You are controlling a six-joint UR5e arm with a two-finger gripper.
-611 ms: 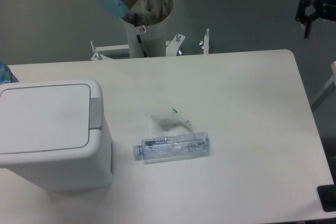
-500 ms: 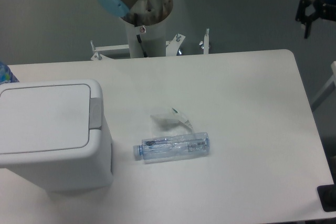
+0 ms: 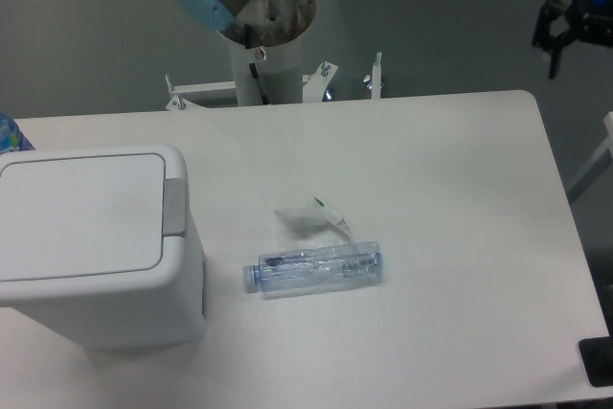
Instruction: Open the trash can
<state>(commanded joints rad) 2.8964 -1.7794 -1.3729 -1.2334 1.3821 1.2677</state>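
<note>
While the lid lies flat and closed on it, the trash can [image 3: 96, 246] stands at the left edge of the counter [image 3: 450, 217], toward the near left corner, a white boxy bin with rounded corners. Its grey push tab [image 3: 174, 207] sits on the rim on the side facing the middle of the counter. With the lid down, nothing can be seen of what is inside.

A clear plastic bottle [image 3: 314, 270] lies on its side near the middle of the counter, apart from the bin, its blue cap pointing toward the bin. It looks crushed; whether anything is in it I cannot tell. Its label is too faint to read. Just beyond it, toward the far edge, lies a crumpled scrap of clear wrapper [image 3: 311, 215] with a small green mark, close to the bottle.

The gripper [image 3: 565, 35] hangs beyond the far right corner of the counter, well apart from the bin. It is dark, with a blue light above it, and its fingers [image 3: 552, 45] appear spread apart with nothing between them. The arm's white pedestal [image 3: 265, 55] rises behind the far edge, with a light blue cap on the joint above. Something blue shows at the left edge behind the bin.
</note>
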